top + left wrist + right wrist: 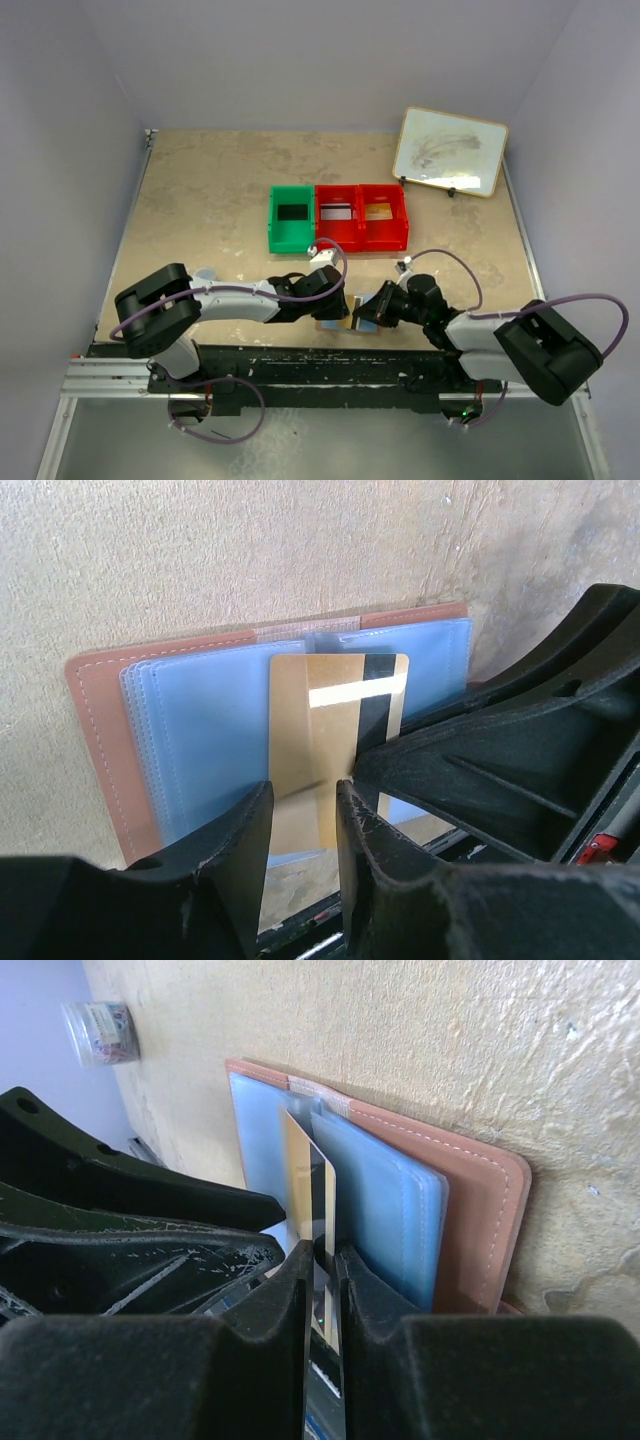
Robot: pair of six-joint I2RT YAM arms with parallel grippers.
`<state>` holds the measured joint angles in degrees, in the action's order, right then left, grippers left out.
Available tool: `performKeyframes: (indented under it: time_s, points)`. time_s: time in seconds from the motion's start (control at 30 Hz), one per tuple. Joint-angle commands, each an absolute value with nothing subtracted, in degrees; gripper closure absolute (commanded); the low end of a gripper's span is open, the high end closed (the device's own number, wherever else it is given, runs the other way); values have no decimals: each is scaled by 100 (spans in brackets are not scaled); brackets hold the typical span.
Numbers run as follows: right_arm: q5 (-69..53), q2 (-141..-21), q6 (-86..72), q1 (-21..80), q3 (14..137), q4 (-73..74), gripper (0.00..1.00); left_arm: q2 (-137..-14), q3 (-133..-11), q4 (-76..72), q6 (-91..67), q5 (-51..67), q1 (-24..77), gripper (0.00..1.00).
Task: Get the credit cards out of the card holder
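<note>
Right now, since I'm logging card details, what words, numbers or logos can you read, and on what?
Nothing here is legible.
On the gold plastic card with black stripe: no print shows on this face.
On the framed whiteboard: grey smudges only, no letters.
On the small clear jar: coloured markings, too blurred to read.
On the cards in the green and red plastic bins: too small to tell.

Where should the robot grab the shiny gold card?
Best to pinch the gold card across its two flat faces at its free end, away from the blue sleeves of the card holder, coming in along the card. It is thin and stands on edge, so only the faces offer grip. The right pincer sits astride that end.
</note>
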<state>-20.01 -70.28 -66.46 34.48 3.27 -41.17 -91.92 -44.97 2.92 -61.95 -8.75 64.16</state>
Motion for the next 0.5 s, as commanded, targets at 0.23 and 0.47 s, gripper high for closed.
performKeyframes:
  time_s: [0.23, 0.47]
  points:
    - [-2095, -6854, -6670, 3446, 448, -3842, 100, -9102, -4491, 414, -6230, -1046, 6449, 71]
    - [-1129, -5313, -6360, 3444, 826, -1690, 100, -8908, -4473, 628, -6223, -1295, 6450, 71]
